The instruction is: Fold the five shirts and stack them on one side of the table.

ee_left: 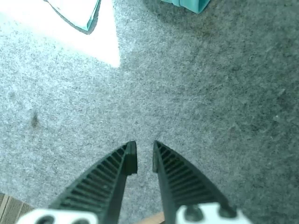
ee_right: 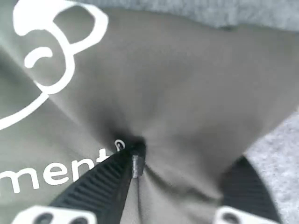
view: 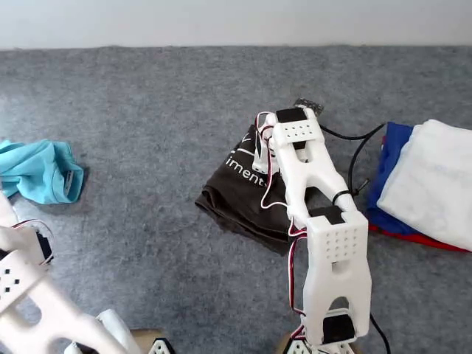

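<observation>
My right hand (ee_right: 135,163) is open on a dark brown shirt (view: 236,195) of soft cloth with white print. The cloth puckers into folds around my ribbed black fingertip. This arm stretches from 5 o'clock toward the middle of the grey felt-covered desk (view: 147,110), with the wrist bent down. The shirt lies rumpled there, its lettering running toward 4 o'clock. My left hand (ee_left: 145,156) hangs over bare felt, fingers a little parted, grasping nothing. A crumpled turquoise shirt (view: 40,171) lies at 9 o'clock. At 3 o'clock a folded white shirt (view: 435,184) rests on a blue shirt (view: 392,151).
</observation>
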Robot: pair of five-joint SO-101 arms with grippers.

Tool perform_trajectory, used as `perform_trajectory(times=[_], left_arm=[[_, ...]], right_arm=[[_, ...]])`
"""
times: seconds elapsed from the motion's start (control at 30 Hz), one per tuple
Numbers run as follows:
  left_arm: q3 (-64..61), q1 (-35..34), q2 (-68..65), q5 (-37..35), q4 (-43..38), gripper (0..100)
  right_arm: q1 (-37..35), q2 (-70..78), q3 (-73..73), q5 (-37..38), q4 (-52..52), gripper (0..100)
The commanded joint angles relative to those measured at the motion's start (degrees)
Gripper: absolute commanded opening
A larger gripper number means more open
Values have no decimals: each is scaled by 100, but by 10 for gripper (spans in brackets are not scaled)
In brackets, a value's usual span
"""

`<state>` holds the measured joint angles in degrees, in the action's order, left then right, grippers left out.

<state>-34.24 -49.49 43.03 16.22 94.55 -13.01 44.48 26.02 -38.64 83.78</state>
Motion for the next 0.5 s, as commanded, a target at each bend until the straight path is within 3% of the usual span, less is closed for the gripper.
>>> perform_trajectory(times=[0.0,0.07,0.23,0.47], left_arm=[[75,-26,53,53,-70,72],[75,-26,53,53,-70,72],[75,-26,53,53,-70,72],[40,-18,79,53,-70,72]], right_arm=[[198,330,114,70,110,0],[242,321,114,97,207,39],[497,92,264,818,523,13],[1200,-1086,1116,2646,1877,9]])
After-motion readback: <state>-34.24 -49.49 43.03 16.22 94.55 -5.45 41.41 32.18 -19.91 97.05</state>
